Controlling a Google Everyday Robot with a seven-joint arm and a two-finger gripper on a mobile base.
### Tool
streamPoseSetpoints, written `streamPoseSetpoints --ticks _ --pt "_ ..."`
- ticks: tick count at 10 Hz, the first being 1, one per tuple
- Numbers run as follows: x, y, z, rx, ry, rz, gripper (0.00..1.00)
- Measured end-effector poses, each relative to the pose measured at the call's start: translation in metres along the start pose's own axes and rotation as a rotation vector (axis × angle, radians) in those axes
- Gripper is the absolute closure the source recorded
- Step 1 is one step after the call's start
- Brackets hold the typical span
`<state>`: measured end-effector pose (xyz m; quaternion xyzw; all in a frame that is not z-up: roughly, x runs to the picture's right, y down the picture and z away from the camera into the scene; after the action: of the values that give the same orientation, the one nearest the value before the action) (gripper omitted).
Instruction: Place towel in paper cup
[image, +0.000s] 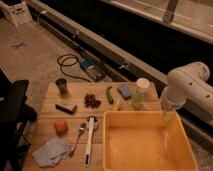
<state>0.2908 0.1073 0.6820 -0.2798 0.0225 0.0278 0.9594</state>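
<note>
Camera view: saw one claw (168, 116) low at far right rim of one yellow bin (112, 145); could not tell whether open or closed. Found one towel (50, 151) far left of claw, crumpled at tabletop (75, 90) near corner. Counted one paper cup (143, 85) just left of claw, well apart from towel. Also left of claw: one dark cup (62, 86), one orange ball (60, 126).

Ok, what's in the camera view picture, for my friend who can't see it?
A white robot arm reaches down on the right, its hand at the far corner of a yellow tub on a wooden table. A blue towel lies at the table's near left corner, away from the hand.
</note>
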Motion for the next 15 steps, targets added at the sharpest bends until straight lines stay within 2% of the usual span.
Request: streamPoseSetpoints --ticks 5,7,8,10,11,12,15 --pt "-0.001 0.0 -0.001 0.007 0.003 0.0 0.35" --pt "-0.007 -0.001 -0.005 0.026 -0.004 -0.04 0.35" --pt "-0.02 -0.003 -0.01 0.038 -0.018 -0.078 0.35" --pt "-0.061 -0.004 -0.021 0.05 -0.072 -0.159 0.35" --pt "-0.092 -0.002 -0.027 0.05 -0.116 -0.212 0.35" --pt "-0.123 0.001 -0.034 0.046 -0.163 -0.269 0.35" --pt "-0.189 0.016 -0.047 0.024 -0.257 -0.408 0.35"
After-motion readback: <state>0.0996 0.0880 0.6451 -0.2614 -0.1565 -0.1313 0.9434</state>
